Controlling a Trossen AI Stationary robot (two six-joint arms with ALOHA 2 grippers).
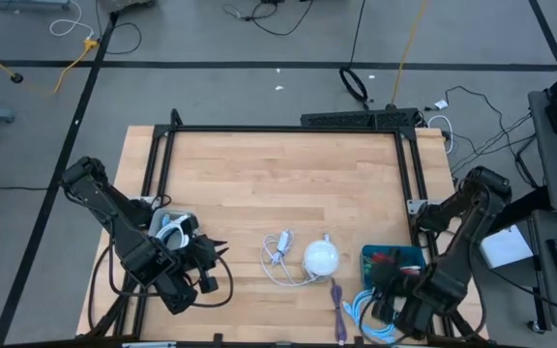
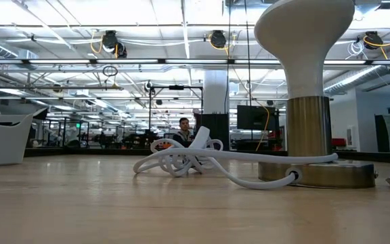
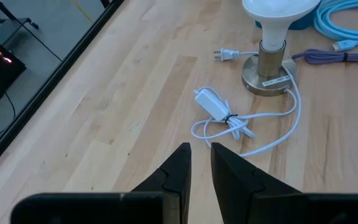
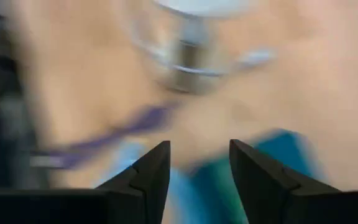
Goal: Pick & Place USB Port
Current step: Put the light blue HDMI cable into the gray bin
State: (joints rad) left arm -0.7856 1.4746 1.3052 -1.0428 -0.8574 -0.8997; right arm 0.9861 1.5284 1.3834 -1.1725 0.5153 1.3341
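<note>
A white lamp (image 1: pixel 320 256) with a rounded shade stands on its metal base (image 3: pixel 267 79) near the table's near edge. Its white cord (image 3: pixel 241 127), with a white adapter (image 3: pixel 211 103) and a two-pin plug (image 3: pixel 224 55), lies bundled on the wood to the lamp's left. A purple cable (image 1: pixel 337 302) and a coiled light-blue cable (image 1: pixel 366 314) lie to the lamp's right, beside a teal box (image 1: pixel 395 259). My left gripper (image 1: pixel 216 253) hovers left of the cord, its fingers a narrow gap apart (image 3: pixel 200 149). My right gripper (image 4: pixel 199 146) is open above the blue cable and the teal box; its view is blurred.
Black rails frame the wooden table (image 1: pixel 278 184). In the low view the lamp (image 2: pixel 308 81) and the cord bundle (image 2: pixel 181 157) stand in front, with a person far off in the room. Bare wood spreads over the far half of the table.
</note>
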